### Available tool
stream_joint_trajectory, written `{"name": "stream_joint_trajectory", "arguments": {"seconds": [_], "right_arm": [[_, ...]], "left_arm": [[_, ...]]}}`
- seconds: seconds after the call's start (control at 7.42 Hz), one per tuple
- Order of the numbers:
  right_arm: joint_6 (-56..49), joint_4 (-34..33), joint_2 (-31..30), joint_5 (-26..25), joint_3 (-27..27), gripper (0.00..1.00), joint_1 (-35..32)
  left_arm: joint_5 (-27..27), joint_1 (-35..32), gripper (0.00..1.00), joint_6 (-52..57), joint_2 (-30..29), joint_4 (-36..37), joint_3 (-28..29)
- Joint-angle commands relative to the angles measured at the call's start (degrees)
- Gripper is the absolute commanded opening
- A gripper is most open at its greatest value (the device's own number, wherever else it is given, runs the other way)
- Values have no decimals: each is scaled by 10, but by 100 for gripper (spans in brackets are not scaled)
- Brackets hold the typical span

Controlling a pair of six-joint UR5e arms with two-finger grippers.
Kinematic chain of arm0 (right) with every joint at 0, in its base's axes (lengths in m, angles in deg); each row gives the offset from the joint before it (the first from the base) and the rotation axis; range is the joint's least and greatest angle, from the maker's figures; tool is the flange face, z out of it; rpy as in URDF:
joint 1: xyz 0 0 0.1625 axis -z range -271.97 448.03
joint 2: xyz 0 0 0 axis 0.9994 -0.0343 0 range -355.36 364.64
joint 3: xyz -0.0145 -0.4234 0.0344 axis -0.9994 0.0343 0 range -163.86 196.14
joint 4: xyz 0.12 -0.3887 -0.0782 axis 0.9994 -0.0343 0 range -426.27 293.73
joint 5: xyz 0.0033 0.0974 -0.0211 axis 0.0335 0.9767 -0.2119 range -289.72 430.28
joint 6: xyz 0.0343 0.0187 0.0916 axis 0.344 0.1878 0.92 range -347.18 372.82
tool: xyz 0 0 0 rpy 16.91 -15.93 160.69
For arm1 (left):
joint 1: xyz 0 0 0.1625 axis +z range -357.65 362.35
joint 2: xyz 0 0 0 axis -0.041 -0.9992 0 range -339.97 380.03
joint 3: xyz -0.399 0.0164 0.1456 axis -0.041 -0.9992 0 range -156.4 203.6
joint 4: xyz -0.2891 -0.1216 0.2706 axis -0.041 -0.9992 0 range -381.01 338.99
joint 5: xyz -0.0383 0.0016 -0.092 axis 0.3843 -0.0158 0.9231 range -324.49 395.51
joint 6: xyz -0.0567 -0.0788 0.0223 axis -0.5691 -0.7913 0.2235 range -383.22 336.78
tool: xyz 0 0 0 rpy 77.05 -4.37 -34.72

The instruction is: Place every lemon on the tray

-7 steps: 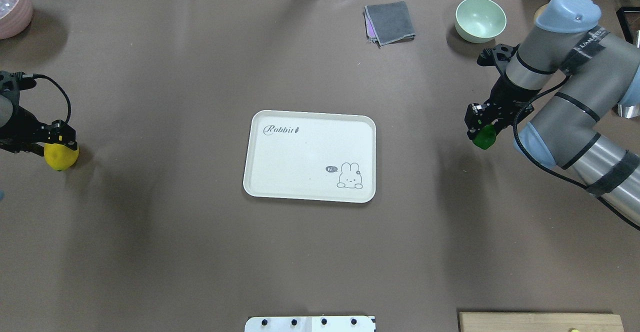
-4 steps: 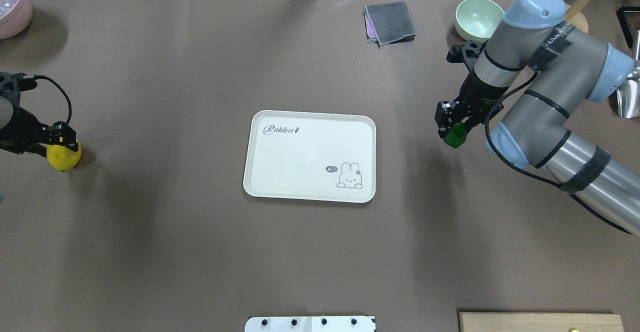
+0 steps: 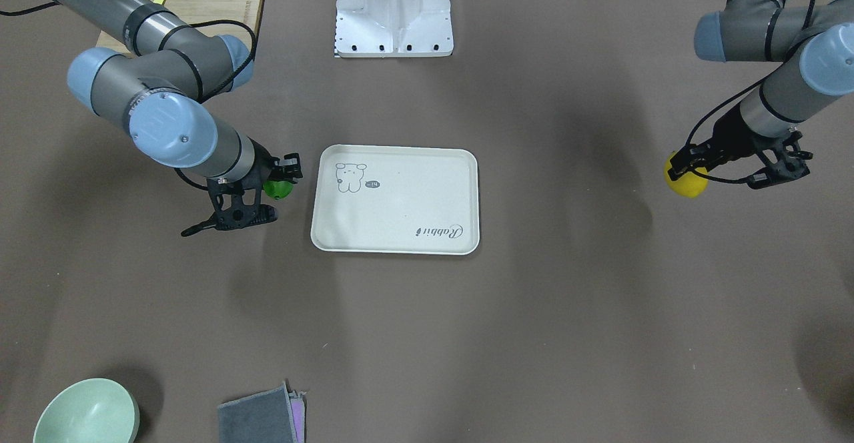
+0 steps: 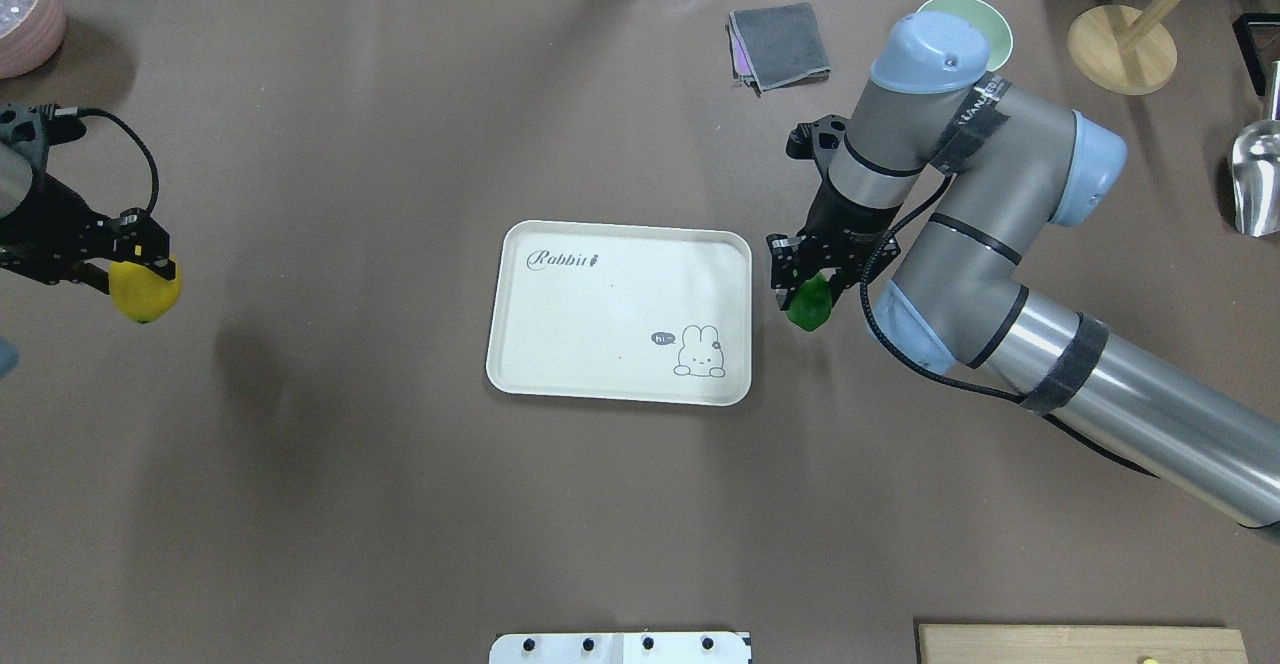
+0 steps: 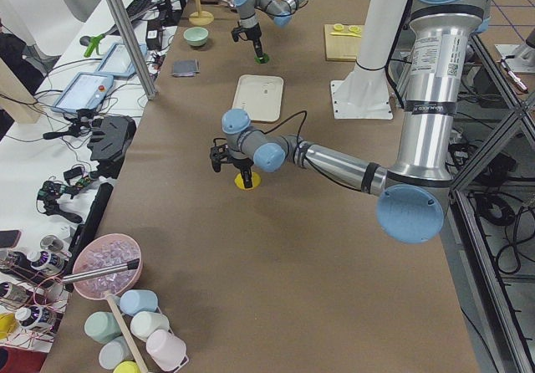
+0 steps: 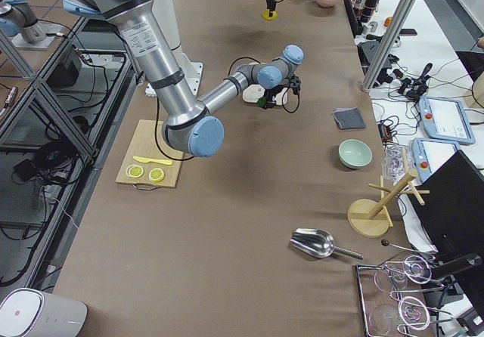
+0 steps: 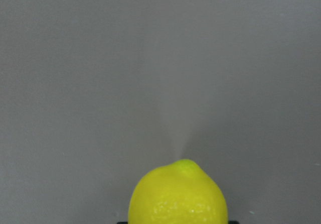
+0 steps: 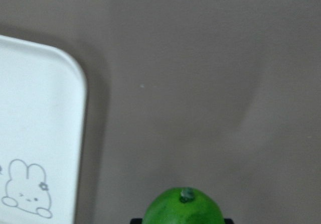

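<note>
The lemons, a green lemon (image 4: 809, 304) and a yellow lemon (image 4: 146, 291), are held over a brown-covered table (image 4: 350, 504), both outside the tray (image 4: 600, 329) at its centre. Seen from overhead, a pale green bowl (image 3: 87, 413) is set at the tray's 1 o'clock and a wooden board (image 4: 1080, 644) with lemon slices (image 6: 156, 174) at 5 o'clock. The green lemon is pinched by the right gripper (image 4: 805, 280) just beside the tray's 3 o'clock edge. The yellow lemon is pinched by the left gripper (image 4: 140, 264) far off at 9 o'clock.

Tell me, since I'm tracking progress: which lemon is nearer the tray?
The green lemon, in the right gripper just beside the tray; the yellow lemon, in the left gripper, is far off.
</note>
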Motion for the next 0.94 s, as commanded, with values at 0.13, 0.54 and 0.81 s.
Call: {"name": "stream_joint_trajectory", "arguments": {"seconds": [0.13,0.54,0.81], "right_arm": [[82,1,51,-5,31,28,23],[105,7,73,-39,44,28,25],[105,59,88,-66,72,28,33]], "left_arm": [[-1,-8,0,19,-177,245,-44],[-14,38,0,-34,-304,323,-26],[-70,108,0,-89,-340,323,-28]]}}
